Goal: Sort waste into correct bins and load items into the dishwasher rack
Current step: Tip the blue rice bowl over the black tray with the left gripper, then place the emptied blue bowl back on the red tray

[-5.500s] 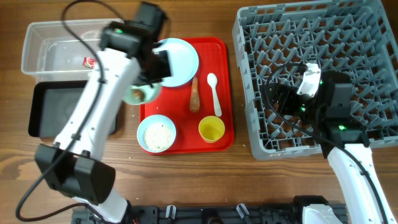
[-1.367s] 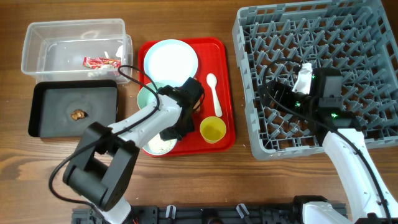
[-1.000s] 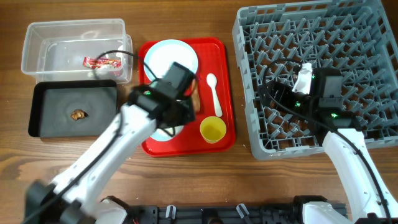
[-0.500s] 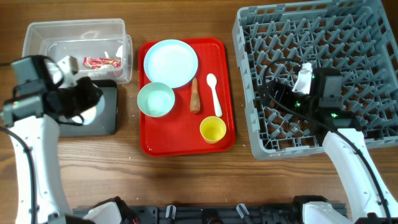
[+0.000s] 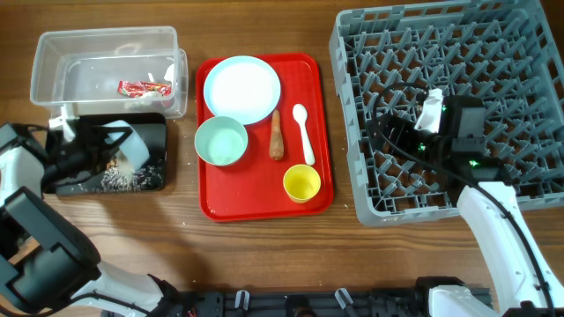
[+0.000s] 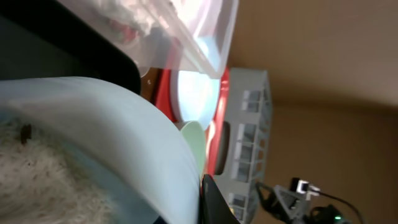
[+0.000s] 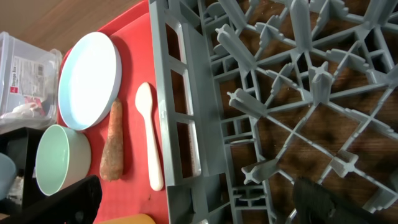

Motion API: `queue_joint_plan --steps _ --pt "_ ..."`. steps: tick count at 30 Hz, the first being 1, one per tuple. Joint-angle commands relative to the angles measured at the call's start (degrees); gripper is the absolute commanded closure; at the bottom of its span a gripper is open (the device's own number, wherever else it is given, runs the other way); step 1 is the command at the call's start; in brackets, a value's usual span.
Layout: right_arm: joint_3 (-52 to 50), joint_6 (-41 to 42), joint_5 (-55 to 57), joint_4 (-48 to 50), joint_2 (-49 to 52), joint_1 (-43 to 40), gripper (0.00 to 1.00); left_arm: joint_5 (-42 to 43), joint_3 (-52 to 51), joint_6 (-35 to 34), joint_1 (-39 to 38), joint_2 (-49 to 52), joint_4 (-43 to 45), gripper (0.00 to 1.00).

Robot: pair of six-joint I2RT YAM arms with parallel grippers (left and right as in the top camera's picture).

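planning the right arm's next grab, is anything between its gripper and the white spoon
Yes, the wall of the rack. The open right gripper hangs over the rack; the spoon lies on the red tray just beyond that wall. Nothing covers the spoon; the orange stick lies on its far side.

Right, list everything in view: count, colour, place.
table: 1, brown wood, underneath
clear tub: 1, transparent, far left
wrapper: 1, red-and-white, in clear tub
black tray: 1, black, in front of tub
rice: loose grains, white, in black tray
light blue bowl: 1, light blue, tilted over black tray
red tray: 1, red, centre
plate: 1, light blue, red tray, far end
green bowl: 1, pale green, red tray, left
food stick: 1, orange, red tray, middle
spoon: 1, white, right of food stick
cup: 1, yellow, red tray, near right
rack: 1, grey, right side
left gripper: 1, black, shut on light blue bowl
right gripper: 1, black, open, above rack
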Motion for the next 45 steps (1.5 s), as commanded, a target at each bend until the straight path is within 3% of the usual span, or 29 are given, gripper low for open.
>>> queue_joint_plan --steps 1,8,11,24,33,39,45 --pt "0.9 0.2 0.8 0.2 0.9 0.3 0.00 10.3 -0.2 -1.4 2.2 -0.1 0.0 0.96" --pt "0.9 0.3 0.8 0.3 0.9 0.3 0.00 20.1 -0.2 -4.3 6.8 -0.1 0.2 0.96" --pt "0.9 0.3 0.8 0.6 0.9 0.3 0.00 23.5 -0.2 -9.4 9.0 -0.1 0.3 0.96" --pt "0.9 0.4 0.8 1.0 0.9 0.3 0.00 23.9 -0.2 -16.5 11.9 -0.1 0.2 0.96" --pt "0.9 0.4 0.8 1.0 0.9 0.3 0.00 23.3 -0.2 -11.3 7.5 -2.8 -1.0 0.96" --pt "0.9 0.4 0.8 1.2 0.9 0.3 0.00 13.9 -0.2 -11.3 -1.1 -9.9 0.1 0.96" --pt "0.9 0.4 0.9 1.3 0.9 0.3 0.00 -11.3 -0.2 -11.5 -23.0 -22.4 -0.5 0.96"
